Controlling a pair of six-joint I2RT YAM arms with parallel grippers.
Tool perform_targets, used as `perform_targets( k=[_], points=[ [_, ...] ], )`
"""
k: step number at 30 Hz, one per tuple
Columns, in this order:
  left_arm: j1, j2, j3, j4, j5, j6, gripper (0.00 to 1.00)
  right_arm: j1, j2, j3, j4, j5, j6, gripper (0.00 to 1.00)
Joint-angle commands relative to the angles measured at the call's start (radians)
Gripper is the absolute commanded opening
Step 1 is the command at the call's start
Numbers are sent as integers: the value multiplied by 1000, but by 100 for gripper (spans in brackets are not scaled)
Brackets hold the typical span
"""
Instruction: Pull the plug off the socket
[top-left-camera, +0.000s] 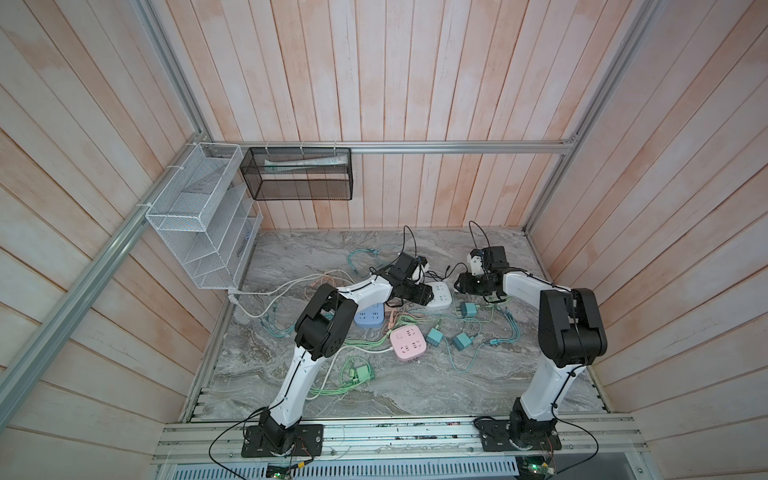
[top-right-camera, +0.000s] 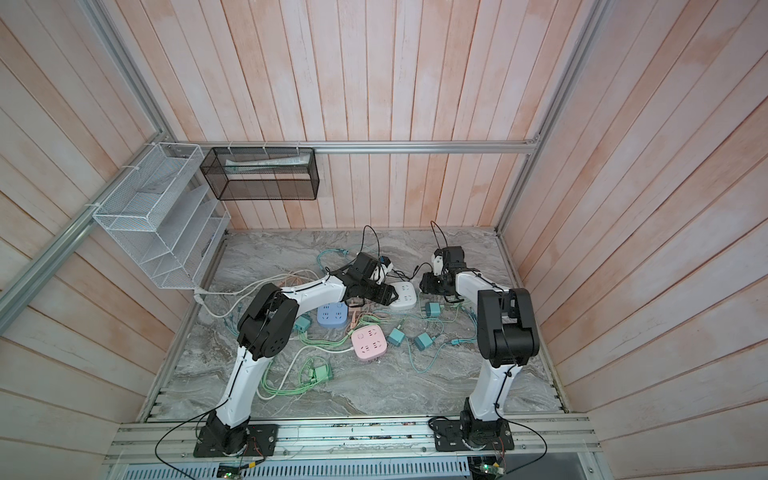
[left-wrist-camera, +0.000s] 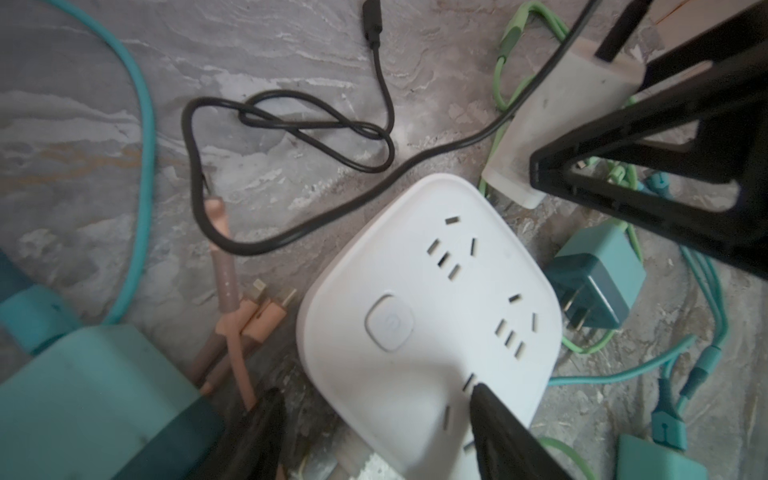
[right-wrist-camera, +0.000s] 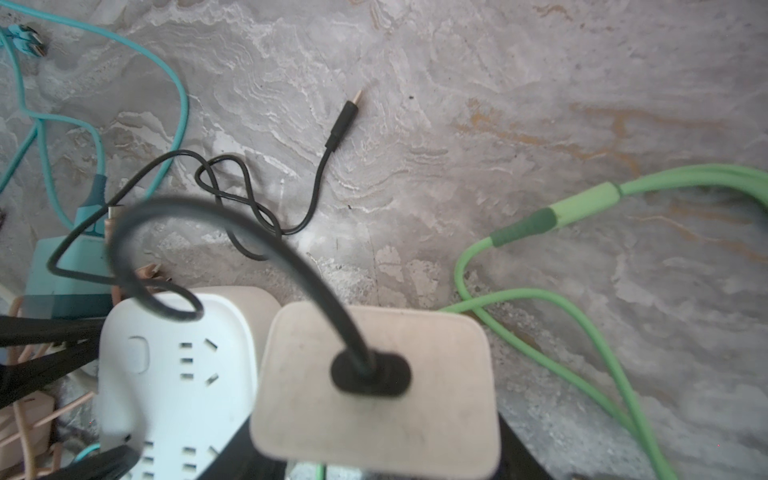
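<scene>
Close under the right wrist, the cream plug (right-wrist-camera: 436, 415) sits between the right gripper's (top-left-camera: 464, 283) jaws, clear of the white socket (left-wrist-camera: 436, 299) just beside it; whether they clamp it I cannot tell. The left gripper (left-wrist-camera: 374, 390) straddles the socket's corner, jaws parted. Pulling looks done; next calls for setting the plug down. Beyond: cable-strewn marble table (top-left-camera: 415, 386), plank walls (top-left-camera: 415, 83).

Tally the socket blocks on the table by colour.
white socket block: 1
blue socket block: 1
pink socket block: 1
Total: 3
</scene>
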Motion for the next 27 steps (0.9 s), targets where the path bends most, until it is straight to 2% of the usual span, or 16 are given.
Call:
perform_targets(
  k=[1, 2, 3, 9, 10, 11, 19, 27],
  points=[
    [-4, -44, -24, -19, -31, 4, 76, -3, 16, 17, -22, -3, -2, 67],
    [-6, -55, -28, -10, -37, 5, 79, -5, 13, 19, -20, -1, -2, 74],
    [-7, -62, -28, -2, -38, 5, 80, -5, 11, 19, -20, 0, 0, 76],
    [-18, -107, -29, 29, -37, 9, 85, -7, -18, 7, 3, 3, 17, 77],
    [-20, -116, -36, 39, -37, 11, 89, -7, -30, -1, 12, 3, 20, 78],
    [-23, -128, -46, 50, -42, 13, 99, -7, -44, -13, 26, 6, 24, 78],
    [-31, -200, -124, 120, -98, 24, 100, -5, -237, -149, 175, 118, 0, 79],
    [-30, -286, -188, 165, -183, 39, 100, -7, -532, -456, 536, 260, -56, 83]
  ],
)
